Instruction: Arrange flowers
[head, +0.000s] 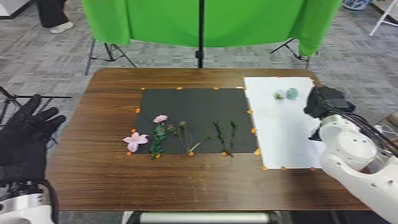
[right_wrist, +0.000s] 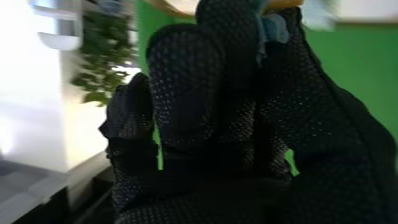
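My left hand (head: 25, 142) is off the table's left side, open, its fingers spread. My right hand (head: 329, 101) is over the right edge of the white sheet (head: 282, 135). In the right wrist view, a small pale blue thing (right_wrist: 276, 28) shows at the upper part of my right hand (right_wrist: 187, 95); whether it is held is unclear. Two small blue-green pieces (head: 292, 93) lie on the sheet's upper part. Along the lower part of the black sheet (head: 191, 102) are a pink lily (head: 135, 141), a pink bloom (head: 160, 119) on a leafy stem and several thin green stems (head: 233, 136).
Orange markers (head: 253, 131) line the sheets on the brown wooden table (head: 160, 182). Behind the table hangs a green cloth (head: 151, 22) with black stands. A white roll (head: 204, 217) is at the front edge. Leafy greenery (right_wrist: 102, 50) stands in the background of the right wrist view.
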